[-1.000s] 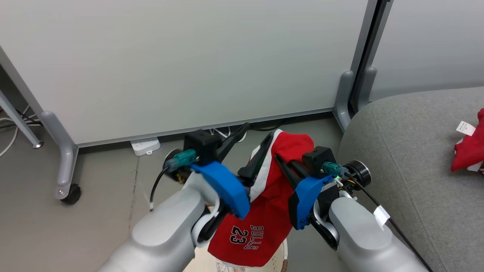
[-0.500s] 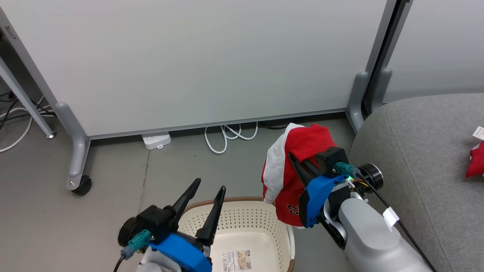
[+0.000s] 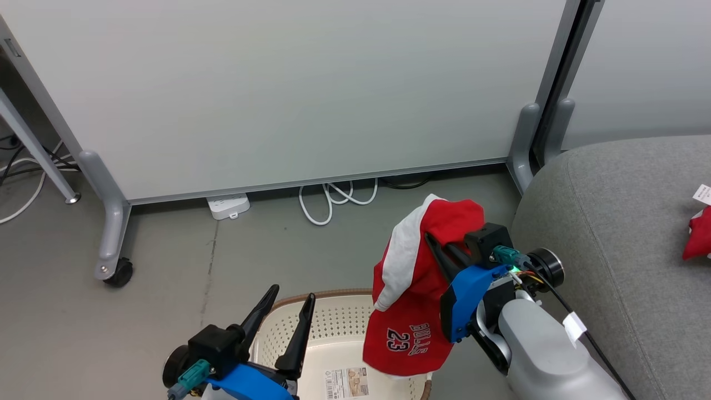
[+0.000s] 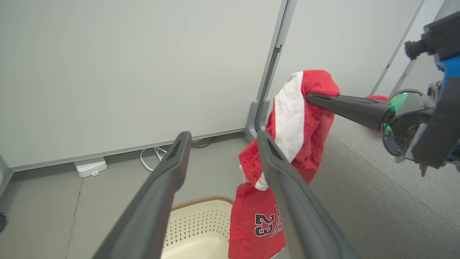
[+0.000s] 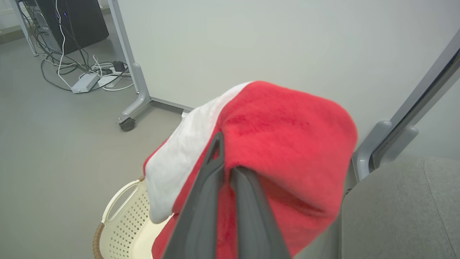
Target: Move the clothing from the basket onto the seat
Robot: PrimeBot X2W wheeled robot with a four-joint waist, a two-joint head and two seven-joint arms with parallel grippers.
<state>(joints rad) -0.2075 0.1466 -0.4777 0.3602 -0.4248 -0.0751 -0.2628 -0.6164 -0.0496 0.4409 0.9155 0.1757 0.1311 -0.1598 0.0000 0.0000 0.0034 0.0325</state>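
Note:
A red garment (image 3: 414, 300) with a white panel and a "23" print hangs from my right gripper (image 3: 430, 240), which is shut on its upper fold. Its lower hem dangles over the right end of the cream perforated basket (image 3: 333, 316). My left gripper (image 3: 291, 294) stands open above the basket's near left side, apart from the cloth. In the left wrist view the garment hangs mostly behind and to the right of the right finger. The right wrist view has the cloth (image 5: 280, 144) draped over the shut fingers (image 5: 225, 158). The grey seat (image 3: 622, 222) lies at the right, with another red garment (image 3: 699, 236) on it.
A white partition panel stands behind, with a wheeled foot (image 3: 114, 272) at the left and a post (image 3: 525, 139) beside the seat. A power strip (image 3: 228, 205) and a looped white cable (image 3: 333, 200) lie on the grey floor by the panel.
My left gripper has let go of the garment and dropped to the lower left over the basket. The garment now hangs lower, from the right gripper alone. The head camera shifted.

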